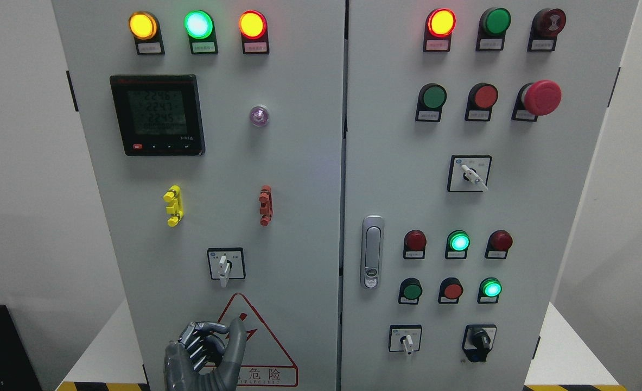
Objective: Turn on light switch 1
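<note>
So the left hand (207, 353) has curled fingers holding nothing, with the switch (224, 266) just above; rising crooked, the thumb could slip off its lever.

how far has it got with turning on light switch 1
Done: the left robot hand is raised in front of the left door, fingers curled, over the warning triangle. In hand: the approach; it touches no control. Left: reaching a switch and turning it. The nearest is the rotary switch above. Which is switch 1 is unreadable.
</note>
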Tool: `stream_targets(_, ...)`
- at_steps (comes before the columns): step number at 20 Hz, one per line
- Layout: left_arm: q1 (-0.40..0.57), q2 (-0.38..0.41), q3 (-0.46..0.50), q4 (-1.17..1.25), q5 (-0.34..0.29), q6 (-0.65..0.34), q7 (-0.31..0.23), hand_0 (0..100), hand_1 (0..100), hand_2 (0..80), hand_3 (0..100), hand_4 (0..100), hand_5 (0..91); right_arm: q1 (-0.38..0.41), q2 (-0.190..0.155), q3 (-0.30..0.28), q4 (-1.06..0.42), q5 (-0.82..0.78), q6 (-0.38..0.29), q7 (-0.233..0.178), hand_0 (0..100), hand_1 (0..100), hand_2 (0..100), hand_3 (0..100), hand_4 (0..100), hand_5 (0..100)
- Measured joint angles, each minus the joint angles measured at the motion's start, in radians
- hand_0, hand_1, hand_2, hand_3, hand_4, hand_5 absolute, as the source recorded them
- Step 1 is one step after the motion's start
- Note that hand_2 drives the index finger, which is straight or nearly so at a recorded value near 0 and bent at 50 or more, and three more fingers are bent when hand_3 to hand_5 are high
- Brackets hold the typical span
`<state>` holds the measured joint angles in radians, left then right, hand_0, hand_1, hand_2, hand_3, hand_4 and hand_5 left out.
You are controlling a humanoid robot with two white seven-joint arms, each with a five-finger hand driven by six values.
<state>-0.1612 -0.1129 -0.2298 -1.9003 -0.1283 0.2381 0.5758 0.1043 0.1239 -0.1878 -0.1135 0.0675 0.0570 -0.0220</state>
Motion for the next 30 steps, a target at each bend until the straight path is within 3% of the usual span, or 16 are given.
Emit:
stream_targets(7,-0.036,-0.006,0.001,-0.001,0.0,0.036,0.01,26,73,60.0,93,95,85.5,0.0,0.0,0.0,0.0,0.0,0.0,0.0,0,0,0,0,0,0)
stream_targets(16,-0.065,-0.011,0.002,0.0,-0.001,0.063,0.028,26,81,59.6,93,94,85.5,0.0,0.0,0.0,0.0,0.0,0.0,0.0,0,0,0,0,0,0)
stream_targets(30,-0.076,-0.015,0.005,-0.001,-0.001,0.068,0.037,15,75,62.0,93,95,85.4,0.0,0.0,0.0,0.0,0.0,0.0,0.0,0,0,0,0,0,0)
